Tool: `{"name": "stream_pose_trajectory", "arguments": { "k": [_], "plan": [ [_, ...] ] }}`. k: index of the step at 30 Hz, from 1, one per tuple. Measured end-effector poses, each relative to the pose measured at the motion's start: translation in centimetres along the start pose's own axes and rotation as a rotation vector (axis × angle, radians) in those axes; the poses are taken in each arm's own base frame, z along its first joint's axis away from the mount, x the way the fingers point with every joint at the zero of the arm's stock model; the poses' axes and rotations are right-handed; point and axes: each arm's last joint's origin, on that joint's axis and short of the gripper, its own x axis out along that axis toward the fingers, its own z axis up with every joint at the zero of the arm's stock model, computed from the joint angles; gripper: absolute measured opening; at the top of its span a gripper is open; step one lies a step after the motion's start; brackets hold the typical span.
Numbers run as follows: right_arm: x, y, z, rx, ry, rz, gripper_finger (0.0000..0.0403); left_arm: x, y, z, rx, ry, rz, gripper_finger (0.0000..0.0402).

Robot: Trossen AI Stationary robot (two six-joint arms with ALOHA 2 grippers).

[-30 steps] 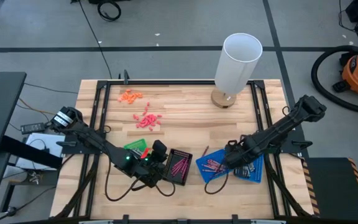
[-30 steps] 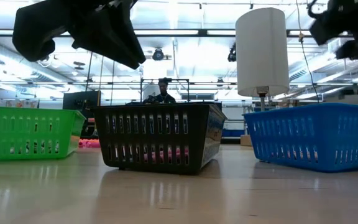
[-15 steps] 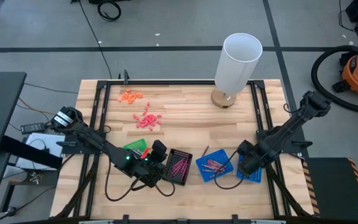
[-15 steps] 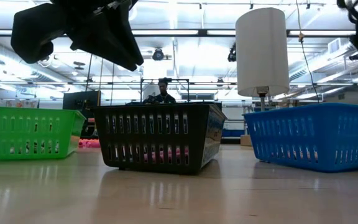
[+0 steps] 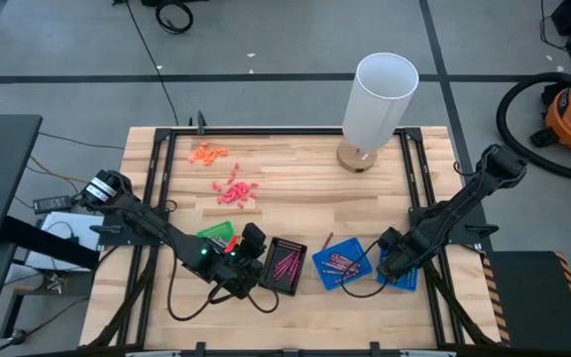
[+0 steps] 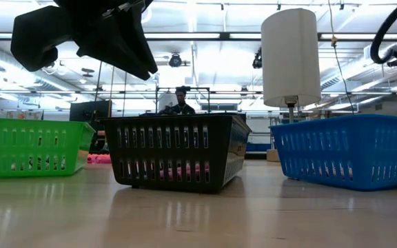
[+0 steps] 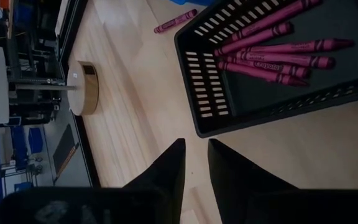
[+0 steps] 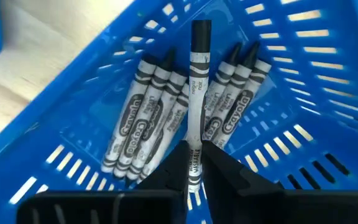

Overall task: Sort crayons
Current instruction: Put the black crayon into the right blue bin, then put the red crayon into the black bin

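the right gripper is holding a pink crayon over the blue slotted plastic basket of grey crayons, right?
Not quite: the crayon pinched in the right gripper is a grey paper-wrapped crayon, not pink. The right wrist view shows it held over the blue slotted plastic basket of grey crayons.
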Motion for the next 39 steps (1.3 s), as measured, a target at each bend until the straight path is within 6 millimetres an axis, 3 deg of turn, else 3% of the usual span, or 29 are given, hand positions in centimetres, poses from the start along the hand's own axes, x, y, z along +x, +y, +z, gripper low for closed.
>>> {"name": "stream_pose_trajectory", "arguments": {
  "k": [12, 23, 31, 39],
  "plan": [
    [0.0, -0.2, -0.1, -0.039, 0.073, 0.010, 0.0114, 0.0, 0.0, -0.1, -0.003, 0.009, -0.003, 0.0077],
    [-4.7, 0.5, 0.3, -0.127, 0.037, 0.165, 0.0128, 0.0, 0.0, -0.1, 0.000, 0.009, -0.003, 0.0077],
    [-7.9, 0.8, 2.4, -0.232, -0.152, 0.185, 0.0128, 0.1, 0.0, -0.1, -0.003, 0.011, -0.002, 0.0077],
    [-8.5, 1.7, 5.6, -0.395, -0.221, 0.153, 0.0128, 0.4, 0.4, -0.3, -0.019, 0.022, 0.002, 0.0077]
  ]
}}
